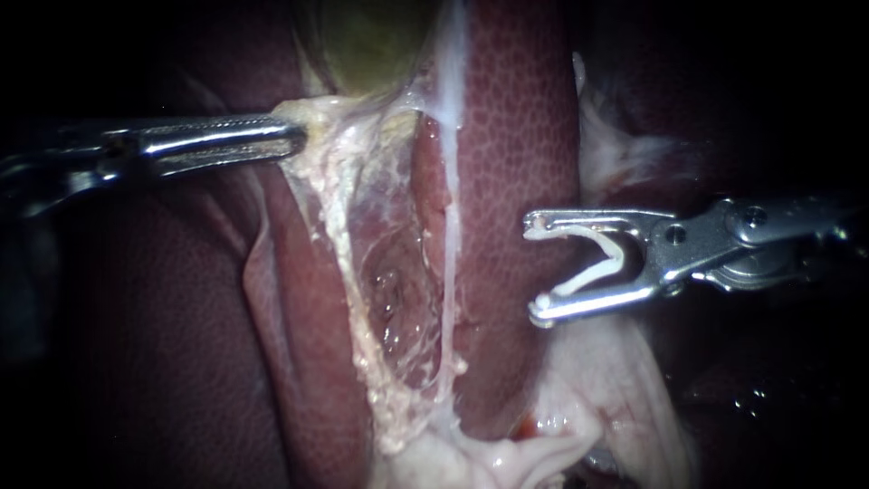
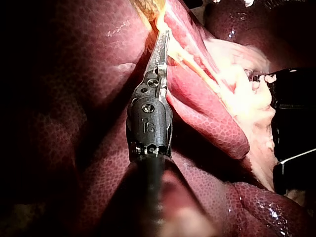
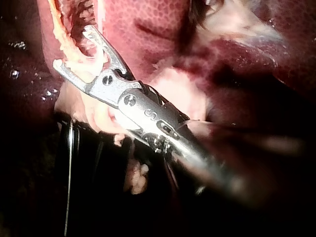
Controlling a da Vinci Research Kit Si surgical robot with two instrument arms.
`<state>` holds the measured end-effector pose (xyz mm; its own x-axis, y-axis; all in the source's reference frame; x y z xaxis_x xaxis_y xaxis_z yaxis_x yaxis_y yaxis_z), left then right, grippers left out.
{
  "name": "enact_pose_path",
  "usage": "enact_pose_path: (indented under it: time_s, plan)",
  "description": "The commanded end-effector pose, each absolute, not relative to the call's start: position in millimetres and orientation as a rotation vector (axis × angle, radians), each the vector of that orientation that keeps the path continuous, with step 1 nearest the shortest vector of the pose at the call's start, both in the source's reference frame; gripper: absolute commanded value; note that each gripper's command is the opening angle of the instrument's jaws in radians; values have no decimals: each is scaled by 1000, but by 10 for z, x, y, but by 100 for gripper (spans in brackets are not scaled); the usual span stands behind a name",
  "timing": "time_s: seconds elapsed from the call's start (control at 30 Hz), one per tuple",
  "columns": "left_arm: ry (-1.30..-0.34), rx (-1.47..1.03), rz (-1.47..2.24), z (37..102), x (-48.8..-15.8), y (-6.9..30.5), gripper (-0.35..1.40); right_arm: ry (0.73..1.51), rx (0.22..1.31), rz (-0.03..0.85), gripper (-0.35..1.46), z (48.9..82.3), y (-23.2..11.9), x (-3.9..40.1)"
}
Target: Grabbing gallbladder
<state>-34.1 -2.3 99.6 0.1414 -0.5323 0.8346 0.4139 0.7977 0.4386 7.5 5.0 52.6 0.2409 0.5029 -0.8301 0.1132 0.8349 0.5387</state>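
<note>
At the upper left of the endoscope view my left instrument [image 1: 291,138] reaches in level. Its hand is closed on the pale lower fringe of the gallbladder [image 1: 371,45], the greenish sac at top centre. I judge it draws that fringe sideways to stretch the tissue below it taut. At middle right my right instrument [image 1: 536,267] hangs apart over the liver [image 1: 516,136]. Its hand is spread wide but carries a white clip [image 1: 617,261] seated against both jaws, ready to apply. Count: two instruments, one clip, one gallbladder, and two pale strands [image 1: 449,263] running down from it.
</note>
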Motion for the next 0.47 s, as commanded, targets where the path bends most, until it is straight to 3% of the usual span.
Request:
enact_pose_path:
  time_s: [0.03, 0.47]
  plan:
    - [-1254, 111, -686, 996, -341, -23, -35, 1318, 560, 287, 58, 526, 50, 75]
    - [-1252, 106, -688, 998, -341, -26, -35, 1318, 560, 287, 58, 526, 50, 75]
